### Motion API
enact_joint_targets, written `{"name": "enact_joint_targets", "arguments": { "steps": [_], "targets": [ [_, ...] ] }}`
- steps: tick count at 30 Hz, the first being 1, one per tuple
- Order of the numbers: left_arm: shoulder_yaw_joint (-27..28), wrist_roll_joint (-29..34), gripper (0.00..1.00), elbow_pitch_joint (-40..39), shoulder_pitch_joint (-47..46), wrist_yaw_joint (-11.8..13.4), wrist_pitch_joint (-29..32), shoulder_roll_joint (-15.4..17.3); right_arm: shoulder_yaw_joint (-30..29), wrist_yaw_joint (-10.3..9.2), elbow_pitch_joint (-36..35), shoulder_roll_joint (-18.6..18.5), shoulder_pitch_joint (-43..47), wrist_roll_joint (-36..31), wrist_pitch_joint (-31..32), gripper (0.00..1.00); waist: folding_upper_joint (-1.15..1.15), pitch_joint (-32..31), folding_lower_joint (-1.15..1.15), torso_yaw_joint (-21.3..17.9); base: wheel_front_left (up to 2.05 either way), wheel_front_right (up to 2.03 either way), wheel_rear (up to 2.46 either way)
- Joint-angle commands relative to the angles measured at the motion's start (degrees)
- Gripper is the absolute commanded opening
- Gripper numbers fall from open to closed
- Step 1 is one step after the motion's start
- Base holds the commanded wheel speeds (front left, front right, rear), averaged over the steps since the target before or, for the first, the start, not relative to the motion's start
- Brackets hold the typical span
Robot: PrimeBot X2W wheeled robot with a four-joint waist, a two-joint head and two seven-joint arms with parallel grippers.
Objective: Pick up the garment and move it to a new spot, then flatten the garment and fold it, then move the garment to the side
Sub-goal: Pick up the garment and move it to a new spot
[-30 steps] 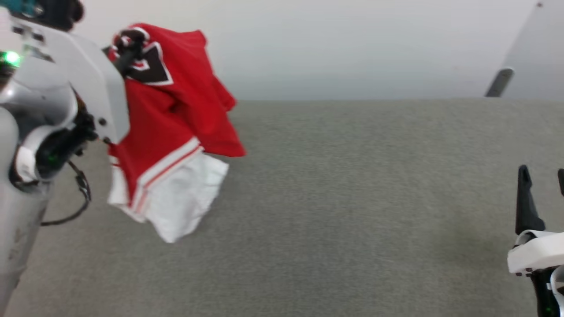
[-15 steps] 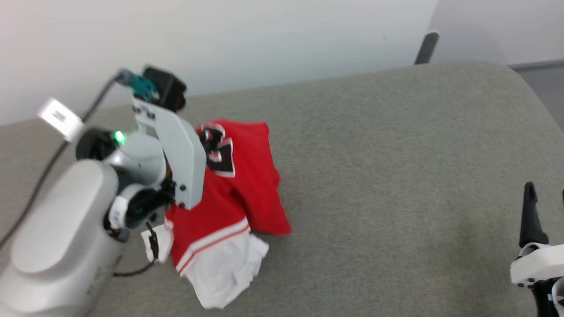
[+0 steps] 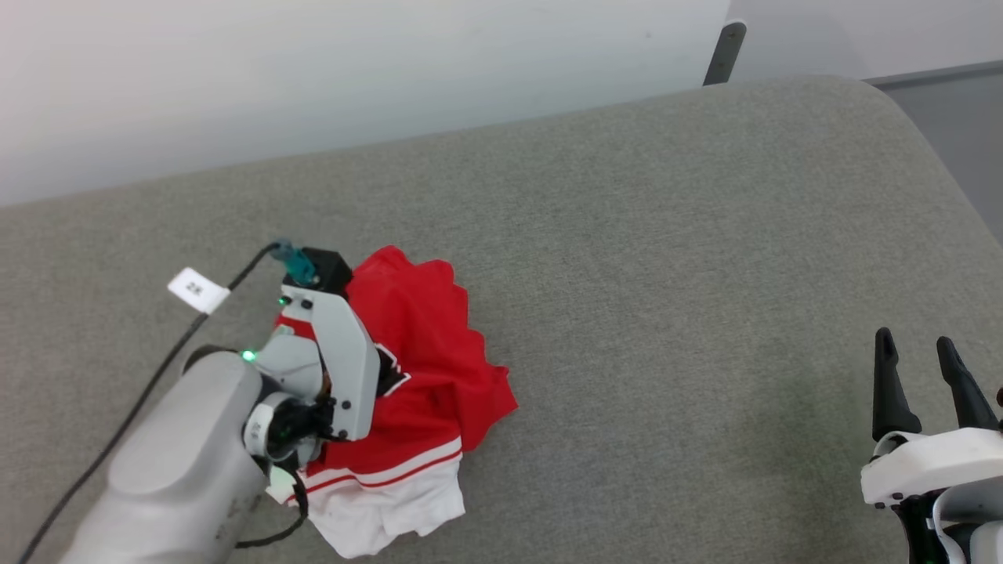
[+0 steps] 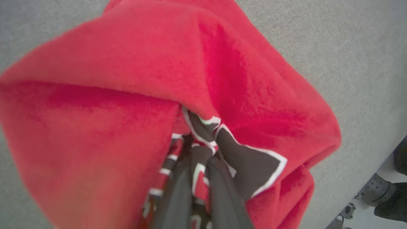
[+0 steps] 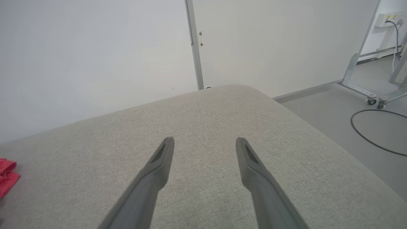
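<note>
The garment (image 3: 427, 368) is a red shirt with a white sleeve and red-striped trim, lying bunched at the left of the grey cushioned surface (image 3: 666, 274). My left arm (image 3: 329, 368) leans over it, and its wrist plate hides the fingers. Seen from the left wrist, my left gripper (image 4: 198, 159) is shut on a fold of the garment (image 4: 127, 95) by the black, white-outlined lettering. My right gripper (image 3: 921, 368) stands open with nothing in it at the lower right, far from the shirt. Its fingers (image 5: 159, 171) hover spread above bare cushion, and a red edge of the garment (image 5: 6, 178) shows at far left.
A white wall backs the surface, with a dark post (image 3: 721, 51) at its far right corner. Grey floor (image 5: 349, 108) drops off to the right, with a black cable (image 5: 375, 127) and a wheeled frame (image 5: 372, 95). A tagged cable (image 3: 196, 290) trails from my left arm. A person's shoe (image 4: 376, 190) is beside the cushion.
The head camera has tilted down. My left gripper has lowered the garment from hanging in the air to resting bunched on the cushion. The right gripper stays open but has moved lower and sideways.
</note>
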Motion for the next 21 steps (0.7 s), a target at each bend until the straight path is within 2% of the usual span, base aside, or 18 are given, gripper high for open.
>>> {"name": "enact_joint_targets", "arguments": {
  "steps": [1,2,4,6,7,14,18,21],
  "targets": [
    [-0.6,0.2,0.12,1.9,-0.5,-0.9,-0.3,-0.7,0.4,0.02,0.2,0.1,-0.8,-0.1,-0.3,1.00,0.00,-0.5,0.00,0.7,0.00,0.00,0.00],
    [-0.8,0.0,0.32,3.1,-0.7,-1.2,-0.2,-1.2,0.5,0.02,0.3,0.1,-0.8,-0.2,-0.2,1.00,0.00,-0.7,0.00,1.0,0.00,0.00,0.00],
    [-1.3,-0.4,0.27,4.7,-1.2,-2.2,-0.3,-2.0,0.8,0.02,0.5,0.1,-0.9,-0.4,0.0,1.00,0.00,-1.2,0.00,1.7,0.00,0.00,0.00],
    [-1.3,-0.9,0.48,5.7,-1.9,-2.9,-0.9,-2.9,1.2,0.02,0.6,0.1,-0.9,-0.6,0.2,1.00,0.00,-1.9,0.00,2.6,0.00,0.00,0.00],
    [-1.2,-1.0,1.00,6.0,-2.2,-3.3,-1.4,-3.3,1.4,0.02,0.6,0.1,-0.8,-0.6,0.4,1.00,0.00,-2.3,0.00,3.1,0.00,0.00,0.00],
    [-1.3,-1.7,1.00,5.9,-3.1,-5.0,-4.3,-4.0,2.2,0.02,-0.3,-1.0,0.0,-1.2,1.6,1.00,0.00,-4.9,0.00,6.5,0.00,0.00,0.00],
    [-0.4,-2.0,1.00,4.3,-2.1,-5.8,-9.3,-3.1,3.2,0.02,-1.0,-1.6,0.5,-1.2,2.3,1.00,0.00,-7.0,0.00,8.9,0.00,0.00,0.00],
    [0.2,-1.5,1.00,2.2,-1.0,-6.0,-15.2,-2.1,3.9,0.02,-1.2,-2.3,0.8,-1.0,2.4,1.00,0.00,-8.5,0.00,10.8,0.00,0.00,0.00]
  ]
}}
